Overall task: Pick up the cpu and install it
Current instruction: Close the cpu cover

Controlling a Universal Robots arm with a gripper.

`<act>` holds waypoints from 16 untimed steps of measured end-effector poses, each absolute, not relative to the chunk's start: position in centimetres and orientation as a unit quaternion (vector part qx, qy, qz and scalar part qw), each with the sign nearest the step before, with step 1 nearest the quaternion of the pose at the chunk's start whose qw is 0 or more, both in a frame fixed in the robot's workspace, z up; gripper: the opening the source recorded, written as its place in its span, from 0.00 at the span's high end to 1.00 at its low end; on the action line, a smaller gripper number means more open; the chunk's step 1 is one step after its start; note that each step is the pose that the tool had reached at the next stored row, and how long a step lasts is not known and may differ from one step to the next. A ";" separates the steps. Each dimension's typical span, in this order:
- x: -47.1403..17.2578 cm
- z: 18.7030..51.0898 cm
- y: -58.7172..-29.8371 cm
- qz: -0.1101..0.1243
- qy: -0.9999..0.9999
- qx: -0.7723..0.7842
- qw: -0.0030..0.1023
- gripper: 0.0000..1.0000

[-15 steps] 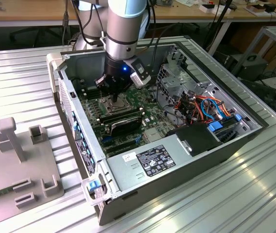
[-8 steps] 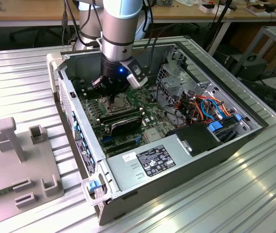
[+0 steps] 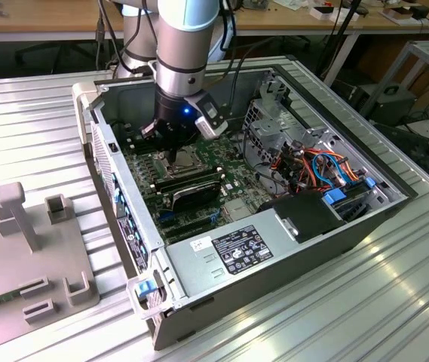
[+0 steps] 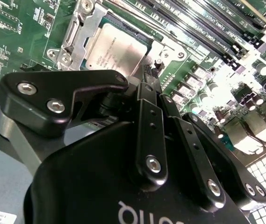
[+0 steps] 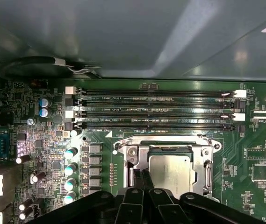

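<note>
Tool (image 5: 140, 173), fingers pressed together gripping nothing, tips at the edge of the cpu (image 5: 176, 169) lying in its socket (image 5: 204, 158), 10 o'clock from the computer case (image 3: 124, 204) middle, exterior view

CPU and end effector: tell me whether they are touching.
Cannot tell. In the first wrist view the end effector ends at the edge of the cpu in its socket, hiding where they meet; no contact or gap shows plainly.
</note>
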State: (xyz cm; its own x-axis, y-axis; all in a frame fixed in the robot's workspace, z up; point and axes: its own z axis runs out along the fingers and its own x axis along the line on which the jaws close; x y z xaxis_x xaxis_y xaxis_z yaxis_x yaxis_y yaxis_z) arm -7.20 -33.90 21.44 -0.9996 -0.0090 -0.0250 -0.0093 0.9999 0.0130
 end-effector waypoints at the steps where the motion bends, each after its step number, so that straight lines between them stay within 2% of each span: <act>1: -7.2 21.4 -33.9 0.007 1.000 -0.004 0.013 0.89; 16: -7.5 20.6 -33.9 0.007 1.000 -0.005 0.013 0.89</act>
